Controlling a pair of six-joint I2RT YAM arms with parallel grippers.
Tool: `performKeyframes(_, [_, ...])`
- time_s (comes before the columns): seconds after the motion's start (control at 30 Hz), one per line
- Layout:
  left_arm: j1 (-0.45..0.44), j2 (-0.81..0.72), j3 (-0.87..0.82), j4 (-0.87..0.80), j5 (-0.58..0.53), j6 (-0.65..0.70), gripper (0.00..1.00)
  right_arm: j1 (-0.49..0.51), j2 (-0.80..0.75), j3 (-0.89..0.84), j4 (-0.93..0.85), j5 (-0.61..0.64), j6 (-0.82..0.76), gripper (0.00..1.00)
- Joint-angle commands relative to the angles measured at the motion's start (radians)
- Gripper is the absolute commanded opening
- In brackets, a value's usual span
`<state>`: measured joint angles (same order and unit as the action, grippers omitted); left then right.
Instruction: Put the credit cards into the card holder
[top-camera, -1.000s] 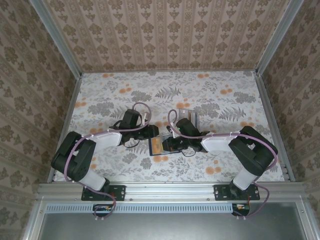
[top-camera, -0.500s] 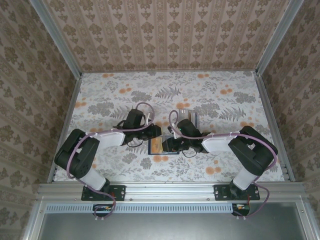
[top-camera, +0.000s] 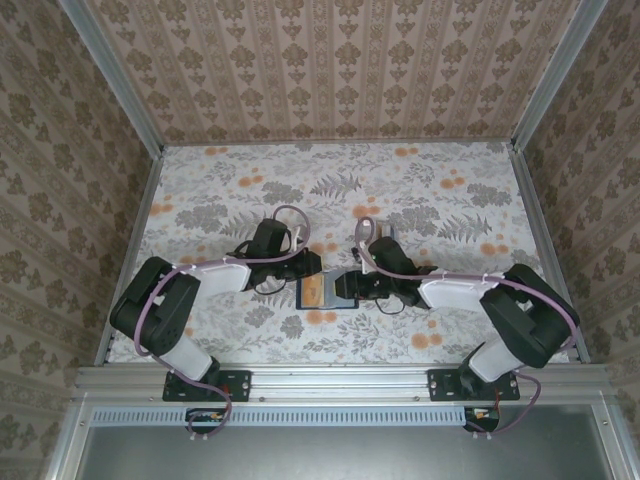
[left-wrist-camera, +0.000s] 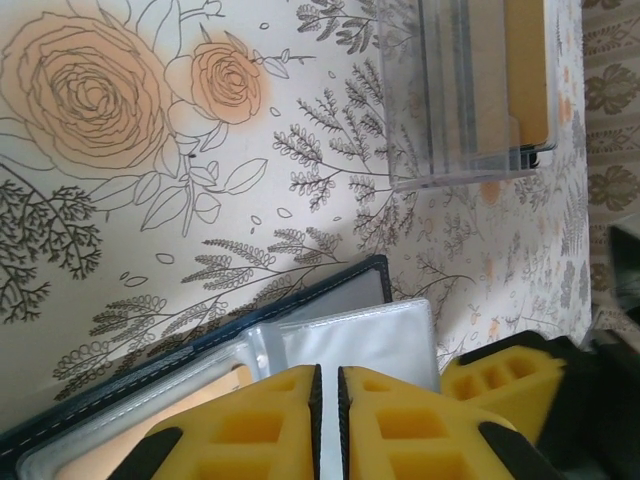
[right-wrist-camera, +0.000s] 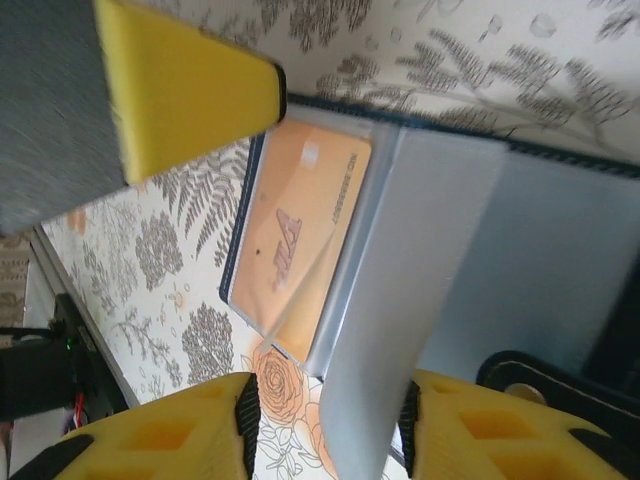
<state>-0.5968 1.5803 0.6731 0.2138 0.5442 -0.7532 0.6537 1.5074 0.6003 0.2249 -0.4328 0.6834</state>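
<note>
The card holder (top-camera: 345, 292) lies open on the table (top-camera: 250, 190). One credit card (right-wrist-camera: 295, 250) sits in its left half. A slotted rack (left-wrist-camera: 470, 90) stands behind it, off to the right, with a second card (left-wrist-camera: 527, 70) in it.

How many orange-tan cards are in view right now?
2 orange-tan cards: one lies inside a clear sleeve of the open navy-blue folding wallet, one stands in the clear plastic slotted rack. Grey cards may be hidden.

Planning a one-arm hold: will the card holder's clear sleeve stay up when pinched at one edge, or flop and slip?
Probably floppy: the clear sleeve rises from the card holder in a bend, not flat. Likely slippery as well: it looks glossy, and the right gripper has just its edge between its open fingers, so it may slide out.
</note>
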Motion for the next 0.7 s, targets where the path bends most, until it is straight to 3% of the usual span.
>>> performKeyframes(0.0, [-0.003,0.006,0.008,-0.021,-0.010,0.043,0.15,-0.009,-0.037,-0.018,-0.071,0.044,-0.016,0.38])
performKeyframes(0.13, [-0.005,0.009,0.016,-0.042,-0.010,0.061,0.15,-0.016,-0.026,-0.028,-0.036,0.029,-0.009,0.19])
performKeyframes(0.23, [-0.005,0.008,0.008,-0.029,-0.009,0.057,0.15,-0.017,-0.006,-0.029,0.006,0.004,0.000,0.13])
performKeyframes(0.43, [0.001,-0.003,-0.007,-0.018,-0.014,0.053,0.15,-0.017,0.012,-0.034,0.095,-0.044,0.021,0.13])
performKeyframes(0.67, [0.009,-0.001,-0.018,0.001,-0.001,0.036,0.16,-0.017,0.080,-0.009,0.173,-0.108,0.049,0.21])
